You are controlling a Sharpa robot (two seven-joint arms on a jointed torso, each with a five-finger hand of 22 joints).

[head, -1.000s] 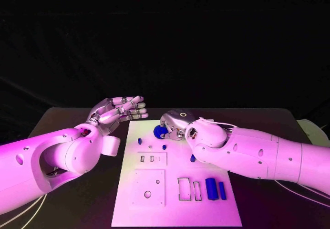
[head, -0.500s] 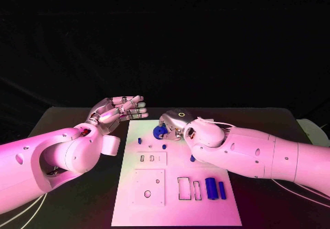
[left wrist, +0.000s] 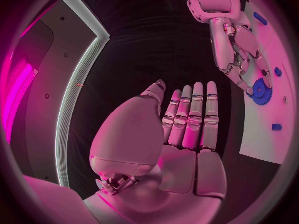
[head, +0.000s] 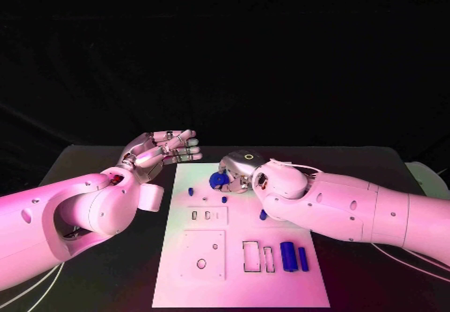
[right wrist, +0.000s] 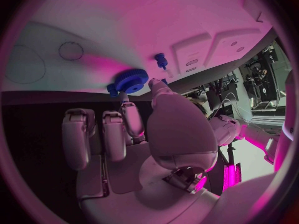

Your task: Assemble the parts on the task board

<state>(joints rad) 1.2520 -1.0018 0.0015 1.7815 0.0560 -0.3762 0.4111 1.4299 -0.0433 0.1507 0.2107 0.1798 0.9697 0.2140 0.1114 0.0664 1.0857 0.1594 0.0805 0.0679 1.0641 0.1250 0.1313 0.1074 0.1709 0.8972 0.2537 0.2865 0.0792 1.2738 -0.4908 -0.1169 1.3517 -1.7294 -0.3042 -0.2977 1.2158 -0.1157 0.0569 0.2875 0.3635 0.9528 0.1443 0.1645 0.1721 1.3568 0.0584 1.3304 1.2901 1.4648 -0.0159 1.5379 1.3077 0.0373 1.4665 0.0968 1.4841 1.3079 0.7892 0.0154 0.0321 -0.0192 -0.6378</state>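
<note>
The task board fills the frame's lower middle on the counter. Above its left edge, the left hand hovers spread and empty. At centre, the right hand pinches a blue gear over the board's upper end.

Black table carries white task board (laid centrally).

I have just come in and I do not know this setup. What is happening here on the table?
The robot is assembling small blue parts on a white task board. Its right hand holds a blue gear over the far end of the board. The left hand is raised beside the board, fingers straight, holding nothing. Two blue bars lie near the board's front right, and a few small blue pegs stand near the gear.
</note>
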